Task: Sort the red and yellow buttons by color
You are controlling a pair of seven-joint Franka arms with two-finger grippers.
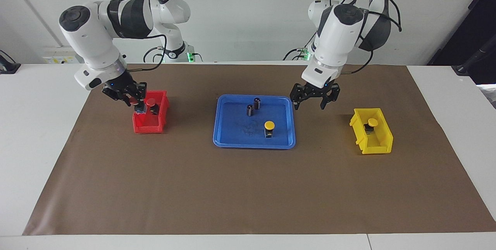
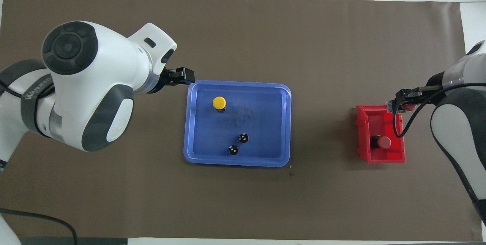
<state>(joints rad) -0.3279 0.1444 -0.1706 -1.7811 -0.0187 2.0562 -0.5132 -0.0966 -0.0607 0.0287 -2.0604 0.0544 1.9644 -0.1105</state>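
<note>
My right gripper (image 1: 136,106) is shut on a red button (image 2: 408,105) and holds it just above the red bin (image 1: 149,128). A second red button (image 1: 152,102) sits inside that bin and also shows in the overhead view (image 2: 384,142). One yellow button (image 1: 269,126) stands on the blue tray (image 1: 254,144) at the table's middle. The other yellow button (image 1: 372,122) sits in the yellow bin (image 1: 374,149). My left gripper (image 1: 314,99) hangs open and empty between the tray and the yellow bin.
Two dark capless cylinders (image 1: 257,102) (image 1: 250,109) stand on the tray, nearer to the robots than the yellow button. A brown mat (image 1: 232,195) covers the table. In the overhead view the left arm hides the yellow bin.
</note>
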